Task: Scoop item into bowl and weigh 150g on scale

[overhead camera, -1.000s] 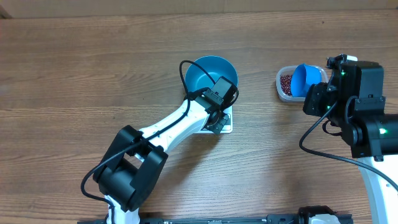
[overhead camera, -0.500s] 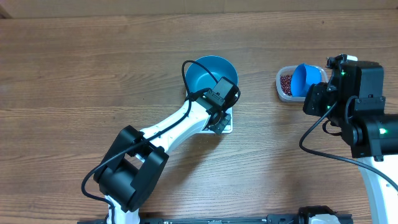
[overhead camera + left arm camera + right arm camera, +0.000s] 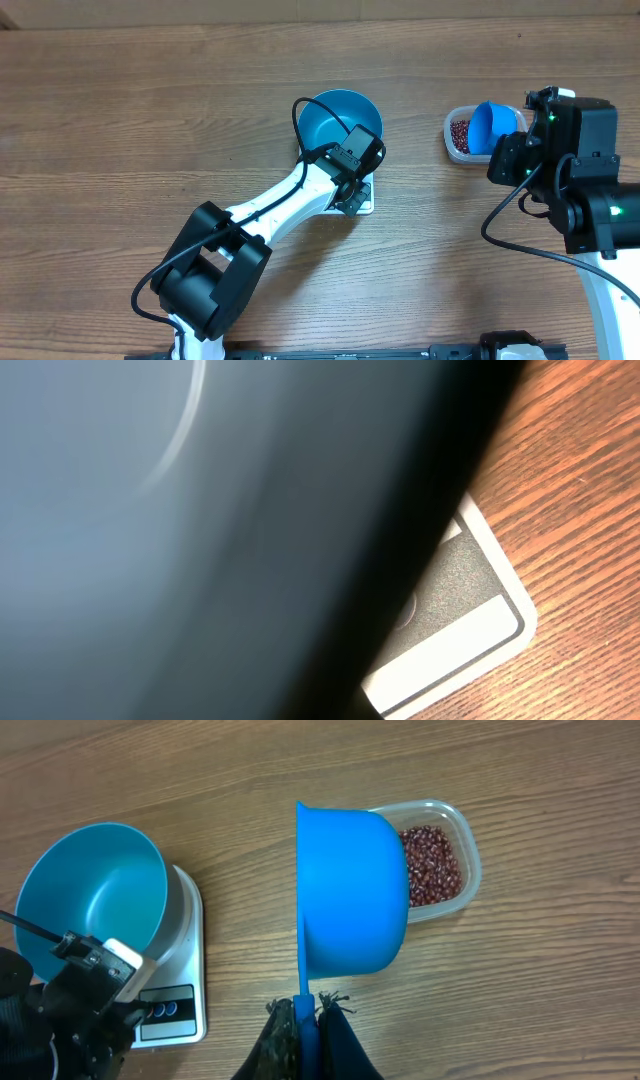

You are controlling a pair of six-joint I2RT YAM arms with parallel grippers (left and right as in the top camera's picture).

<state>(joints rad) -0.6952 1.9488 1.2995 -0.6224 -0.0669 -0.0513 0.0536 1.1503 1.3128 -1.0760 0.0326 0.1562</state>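
Beans [image 3: 432,865], small and dark red-brown, lie in a loose heap inside the clear plastic tub [image 3: 470,870] on the right of the wooden table [image 3: 150,120], well apart from the bowl. The right gripper [image 3: 308,1015] is clamped on the thin handle of the blue scoop [image 3: 350,890], which hangs tipped on its side over the near half of the tub; whether it touches the beans cannot be told. The round blue bowl [image 3: 330,115] stands on the white scale [image 3: 185,960], leaving the display strip uncovered. The left gripper [image 3: 350,192] sits over that strip, just beside the bowl's wall, jaws together; its wrist view shows only the blurred bowl and a corner of the scale.
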